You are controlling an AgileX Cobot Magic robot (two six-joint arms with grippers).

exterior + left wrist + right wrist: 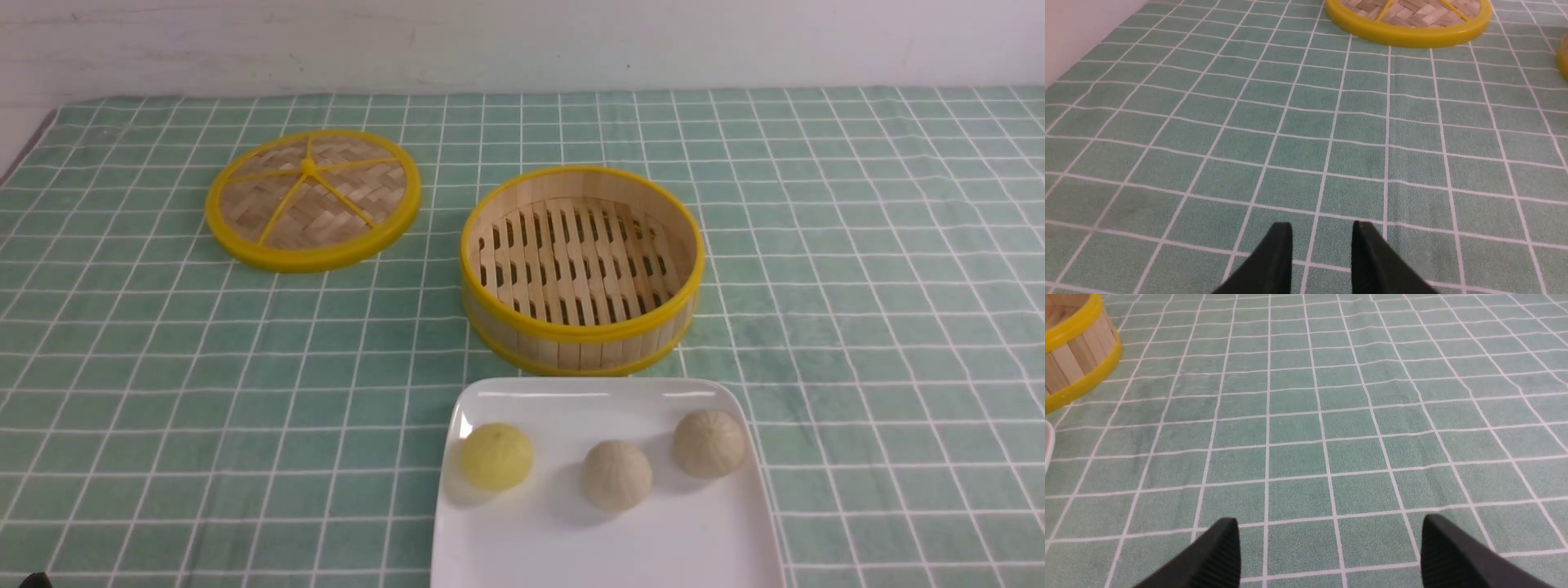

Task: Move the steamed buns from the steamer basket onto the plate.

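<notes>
Three buns sit on the plate (604, 539), a glossy white square with rounded corners and a shallow raised edge, at the near middle of the table. The yellow bun (495, 456) is at the plate's left edge, pale and softly domed. The middle bun (616, 474) is cream-beige with faint pleats running to its top. The right bun (709, 443), the same beige and also pleated, stands a little farther back, near the plate's right edge. The three are apart from one another, in a loose row across the far half of the plate.

Just beyond the plate stands the basket (581, 331), round, with upright wooden slats for a wall, yellow rims at top and bottom, and a slatted floor that lies bare. Whether it touches the plate's far edge cannot be told.

The lid (313, 198) lies flat to the far left, woven bamboo inside a yellow ring with yellow spokes meeting at a hub.

A green cloth (857, 269) with a white grid covers the table.

The left gripper (1323, 245) hangs over bare cloth with its fingers partly apart and nothing between them. The right gripper (1331, 543) is spread wide over bare cloth, gripping nothing, with the basket's wall and a sliver of the plate off to one side in its view.
</notes>
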